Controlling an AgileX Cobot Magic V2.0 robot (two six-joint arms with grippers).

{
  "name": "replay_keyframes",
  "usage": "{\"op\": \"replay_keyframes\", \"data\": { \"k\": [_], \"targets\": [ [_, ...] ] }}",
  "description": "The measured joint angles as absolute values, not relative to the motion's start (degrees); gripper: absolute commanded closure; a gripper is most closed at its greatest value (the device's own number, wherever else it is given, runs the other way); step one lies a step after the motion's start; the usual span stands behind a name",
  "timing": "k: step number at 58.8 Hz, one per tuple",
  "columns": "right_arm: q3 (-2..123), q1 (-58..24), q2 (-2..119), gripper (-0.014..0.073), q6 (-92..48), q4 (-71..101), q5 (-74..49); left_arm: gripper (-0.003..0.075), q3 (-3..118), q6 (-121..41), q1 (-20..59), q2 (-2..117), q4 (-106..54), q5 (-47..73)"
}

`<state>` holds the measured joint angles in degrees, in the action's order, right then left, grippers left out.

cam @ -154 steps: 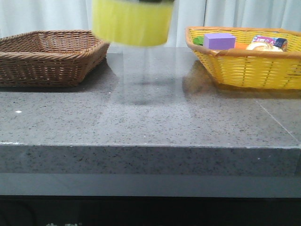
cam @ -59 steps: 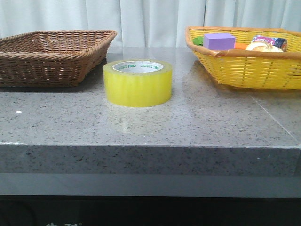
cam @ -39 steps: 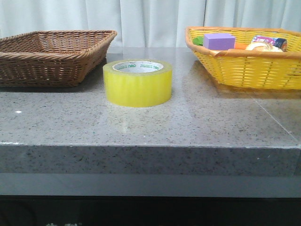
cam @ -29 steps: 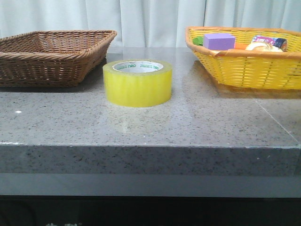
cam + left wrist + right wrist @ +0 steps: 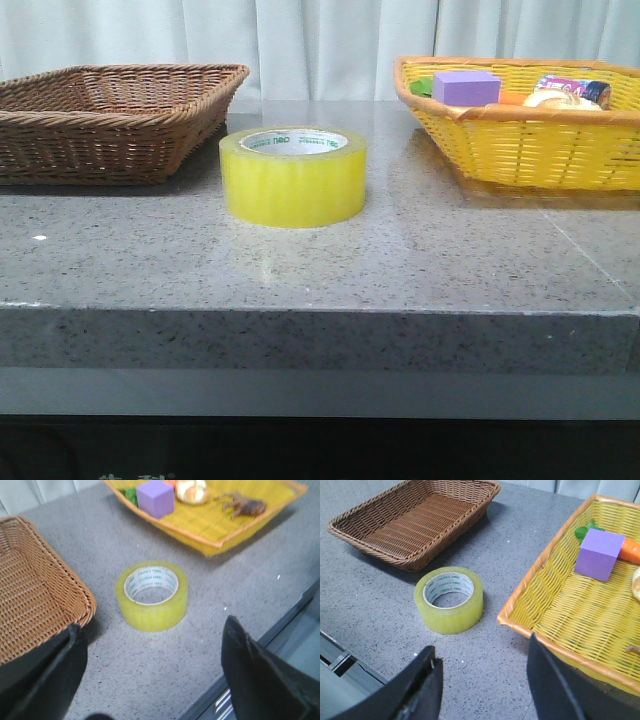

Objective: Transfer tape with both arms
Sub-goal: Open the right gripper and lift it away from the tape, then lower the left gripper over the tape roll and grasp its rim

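While both grippers hang apart and empty above the counter, the scene reads as follows.

Left gripper (image 5: 150, 680): fingers (image 5: 255, 675) spread wide, holding nothing; the tape lies ahead of the gap between them, well clear of either pad.

Right gripper (image 5: 482, 690): fingers (image 5: 422, 690) also spread and empty; the tape sits ahead of them, nearer the finger beside the table edge.

Tape (image 5: 293, 175): a roll of yellow packing tape, flat on its side with the green-printed core facing up, resting on the grey stone counter (image 5: 320, 270) between the two baskets and touching neither.

Change: a few seconds earlier the roll was blurred and high at the top of the front view, off the counter; for the last second it has rested in the same spot, unmoved.

Meaning: the roll has been set down mid-table by one arm, so this looks like the handover point, with the second pickup not yet begun.

Brown wicker basket (image 5: 110, 115): beyond the roll on the left-arm side, nothing visible in it; likely the destination, though that is a judgement.

Yellow wicker basket (image 5: 530, 140): on the right-arm side, holding a purple block (image 5: 466, 87) and other small items; probably the source.
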<state>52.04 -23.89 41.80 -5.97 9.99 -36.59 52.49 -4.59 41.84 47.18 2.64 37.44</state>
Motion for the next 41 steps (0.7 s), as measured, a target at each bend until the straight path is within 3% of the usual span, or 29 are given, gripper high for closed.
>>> {"op": "replay_keyframes", "data": {
  "k": [22,41],
  "targets": [
    [52.04,-23.89,41.80,0.0181,-5.97,10.03,-36.59,0.0171,76.61,-16.19,41.84,74.97,1.62,55.89],
    [52.04,-23.89,41.80,0.0181,-5.97,10.12,-36.59,0.0171,93.65,-22.40,41.97,94.77,-3.10,63.42]
  ]
}}
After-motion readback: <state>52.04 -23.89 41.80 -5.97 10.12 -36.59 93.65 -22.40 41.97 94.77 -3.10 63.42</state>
